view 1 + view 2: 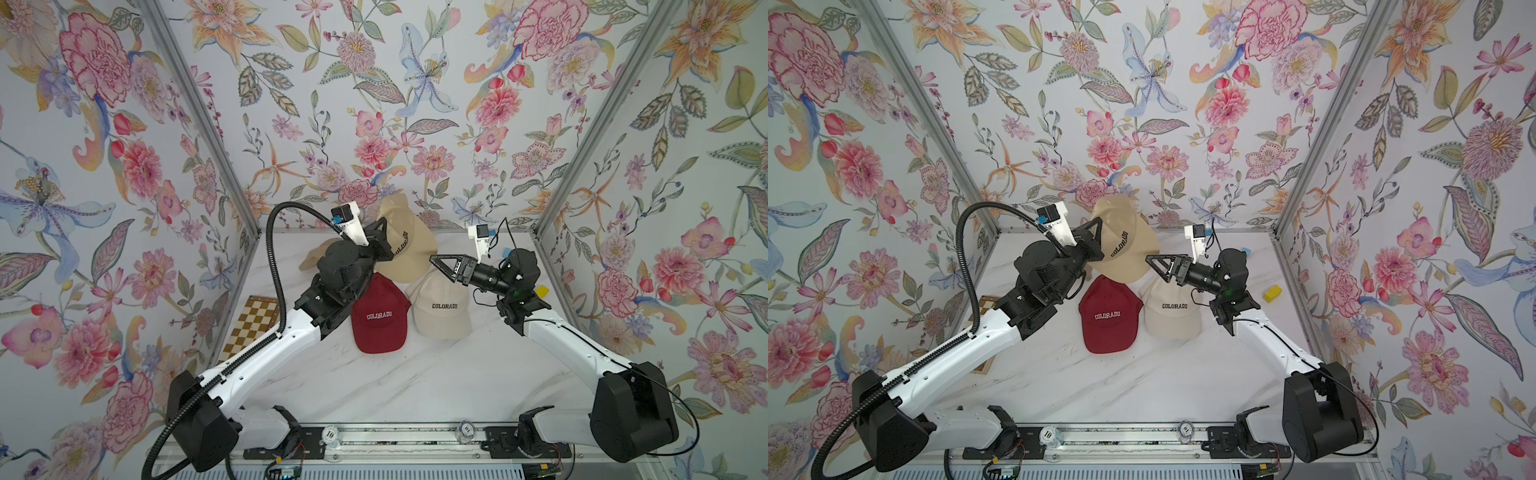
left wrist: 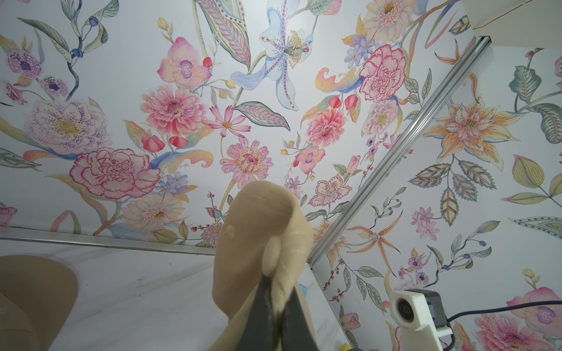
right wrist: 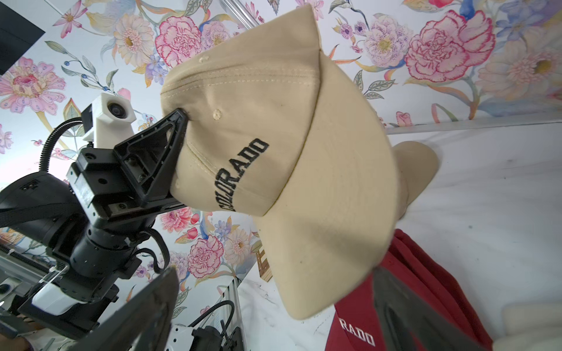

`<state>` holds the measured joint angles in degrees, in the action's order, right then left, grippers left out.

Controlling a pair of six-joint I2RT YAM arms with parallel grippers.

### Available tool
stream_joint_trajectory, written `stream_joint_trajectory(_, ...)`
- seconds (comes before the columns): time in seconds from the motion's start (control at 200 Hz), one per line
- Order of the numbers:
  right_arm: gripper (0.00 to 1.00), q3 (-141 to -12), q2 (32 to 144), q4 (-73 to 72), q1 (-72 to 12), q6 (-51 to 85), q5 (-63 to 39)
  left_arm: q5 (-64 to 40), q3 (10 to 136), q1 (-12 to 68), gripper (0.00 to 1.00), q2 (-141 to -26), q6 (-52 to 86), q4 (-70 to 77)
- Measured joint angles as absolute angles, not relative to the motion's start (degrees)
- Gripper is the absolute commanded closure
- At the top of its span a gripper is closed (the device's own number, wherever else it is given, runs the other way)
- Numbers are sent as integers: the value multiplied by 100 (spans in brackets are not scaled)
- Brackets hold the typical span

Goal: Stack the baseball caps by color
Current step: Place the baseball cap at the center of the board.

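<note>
My left gripper [image 1: 383, 237] [image 1: 1096, 237] is shut on the crown cloth of a tan cap [image 1: 405, 245] [image 1: 1125, 243] and holds it up off the table, brim hanging down. The pinched cloth [image 2: 258, 237] shows in the left wrist view above the gripper [image 2: 275, 284]. My right gripper [image 1: 434, 261] [image 1: 1149, 259] stands open beside this cap's brim [image 3: 319, 258], nothing between its fingers. A dark red cap [image 1: 380, 316] [image 1: 1108, 316] and a cream cap [image 1: 440, 309] [image 1: 1171, 309] lie side by side below. Another tan cap [image 1: 316, 257] [image 2: 33, 291] lies behind the left arm, mostly hidden.
A checkered wooden board [image 1: 253, 324] leans at the table's left edge, partly under the left arm. A yellow block [image 1: 1271, 293] and a small blue block [image 1: 1246, 250] sit near the right wall. Floral walls close in the marble table [image 1: 415, 374] on three sides.
</note>
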<state>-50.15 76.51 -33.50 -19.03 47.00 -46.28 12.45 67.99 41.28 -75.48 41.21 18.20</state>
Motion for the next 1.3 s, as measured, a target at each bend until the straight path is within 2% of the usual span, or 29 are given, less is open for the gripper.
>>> stream_joint_trajectory(0.445, 0, -5013, 7334, -2773, -1927, 4421, -4283, 1194, 6794, 4132, 100, -7542, 4125, 1892)
stream_joint_trajectory(0.651, 8, -5015, 7596, -3120, -2067, 4591, -4307, 1002, 6785, 4134, 100, -7542, 4193, 1986)
stream_joint_trajectory(0.721, 16, -5015, 7703, -3238, -2110, 4676, -4305, 919, 6740, 4134, 100, -7542, 4252, 2117)
stream_joint_trajectory(0.806, 34, -5022, 7758, -3345, -2137, 4729, -4305, 840, 6632, 4139, 100, -7542, 4320, 2248)
stream_joint_trajectory(1.011, 100, -5057, 7769, -3618, -2110, 4829, -4344, 725, 6399, 4154, 100, -7531, 4423, 2353)
stream_joint_trajectory(1.106, 100, -5059, 7699, -3599, -2027, 4856, -4493, 740, 6322, 4150, 100, -7498, 4331, 2226)
stream_joint_trajectory(1.121, 100, -5059, 7679, -3575, -2001, 4838, -4523, 727, 6329, 4147, 96, -7494, 4278, 2178)
stream_joint_trajectory(1.141, 100, -5059, 7640, -3544, -1970, 4812, -4574, 720, 6344, 4147, 82, -7485, 4213, 2112)
stream_joint_trajectory(1.236, 100, -5133, 7428, -3098, -1785, 4563, -4812, 521, 6670, 4084, 4, -7443, 3787, 1431)
stream_joint_trajectory(1.251, 100, -5186, 7395, -2954, -1737, 4460, -4858, 447, 6766, 4058, 1, -7432, 3680, 1278)
stream_joint_trajectory(1.296, 100, -5369, 7347, -2550, -1625, 4248, -4987, 259, 7008, 3983, 0, -7387, 3463, 952)
